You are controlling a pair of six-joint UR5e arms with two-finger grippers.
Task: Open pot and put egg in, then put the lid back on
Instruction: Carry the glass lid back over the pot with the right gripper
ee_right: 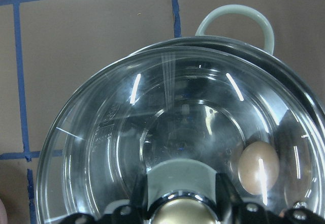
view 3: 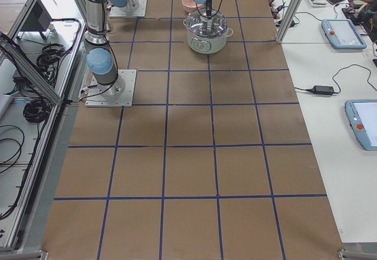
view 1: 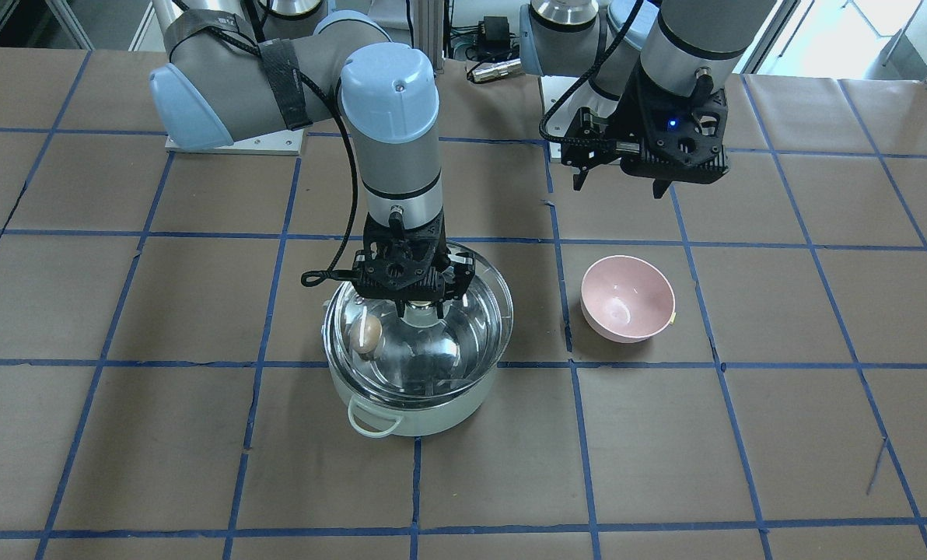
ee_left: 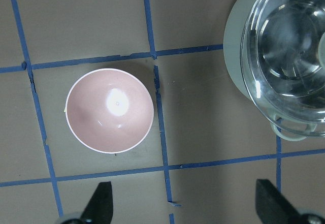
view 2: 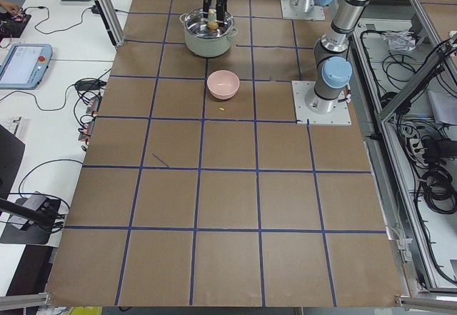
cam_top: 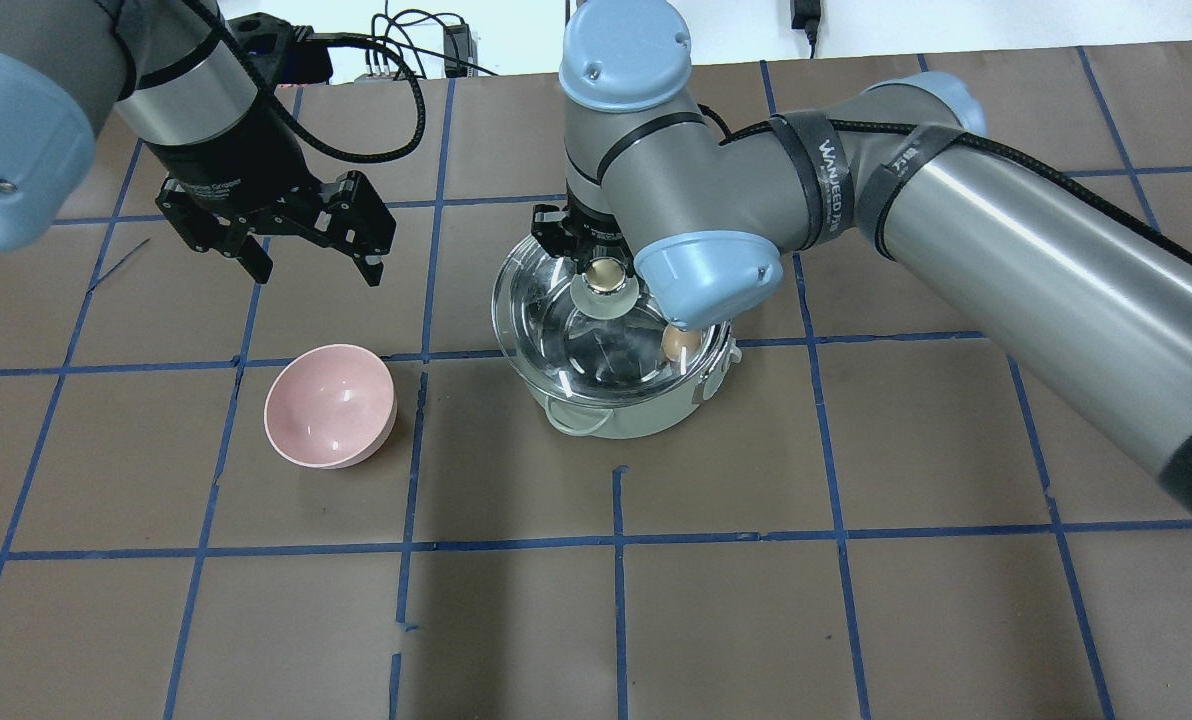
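Note:
The pale mint-white pot (view 1: 413, 414) stands near the table's middle. The brown egg (view 1: 366, 334) lies inside it, also seen in the right wrist view (ee_right: 259, 167). My right gripper (view 1: 418, 299) is shut on the beige knob (cam_top: 606, 274) of the clear glass lid (view 1: 432, 342). It holds the lid over the pot, shifted off centre toward the robot, so the pot's rim (cam_top: 701, 385) shows on one side. My left gripper (cam_top: 313, 262) is open and empty, hovering above the table beyond the pink bowl (cam_top: 331, 405).
The pink bowl (view 1: 627, 299) stands empty about one grid square from the pot, on my left side. The pot's loop handle (ee_right: 236, 17) sticks out toward the operators' side. Blue tape lines mark the brown table (view 1: 199, 451).

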